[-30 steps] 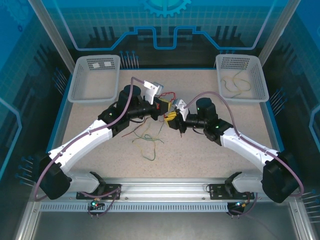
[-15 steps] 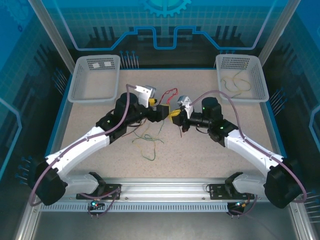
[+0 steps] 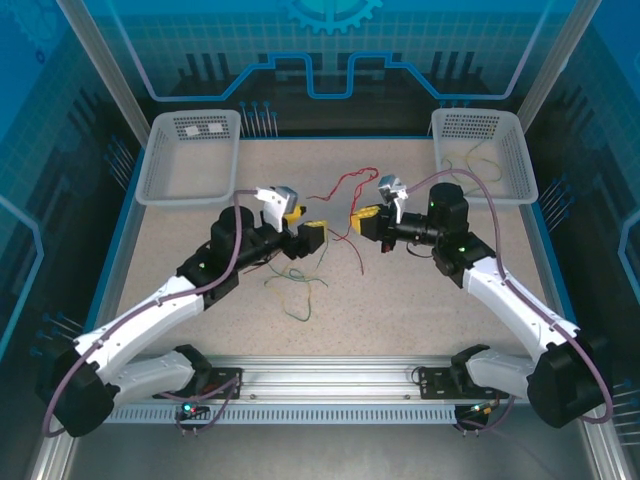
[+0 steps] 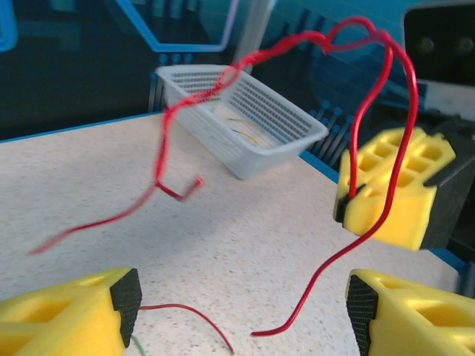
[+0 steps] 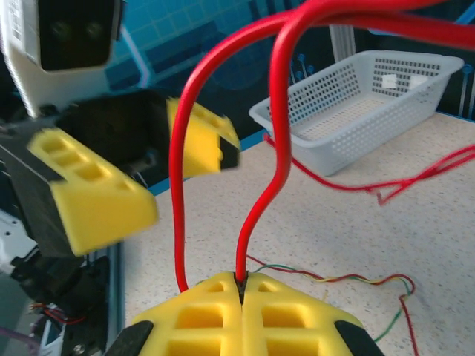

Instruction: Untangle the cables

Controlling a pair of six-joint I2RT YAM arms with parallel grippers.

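My right gripper [image 3: 362, 219] is shut on a red cable [image 3: 335, 188] and holds it above the table's middle. That cable [image 5: 278, 133] rises from the closed yellow fingertips of the right gripper [image 5: 243, 285] in a tall loop. My left gripper [image 3: 312, 236] is open just left of it, facing it. In the left wrist view the red cable [image 4: 375, 111] arches over, and its loose end dangles in front of the open left gripper [image 4: 245, 315], ungripped. More cables [image 3: 295, 285], red, green and yellow, lie loosely tangled on the table below the left gripper.
A white basket [image 3: 160, 150] stands at the back left. A second white basket [image 3: 525, 165] at the back right holds thin yellow-green wires [image 3: 475, 165]. The speckled table [image 3: 420, 300] has free room in front of the right arm.
The left gripper has opened, let go and drawn back to the left. The right gripper has moved up and to the right, carrying the red cable away from the tangle.
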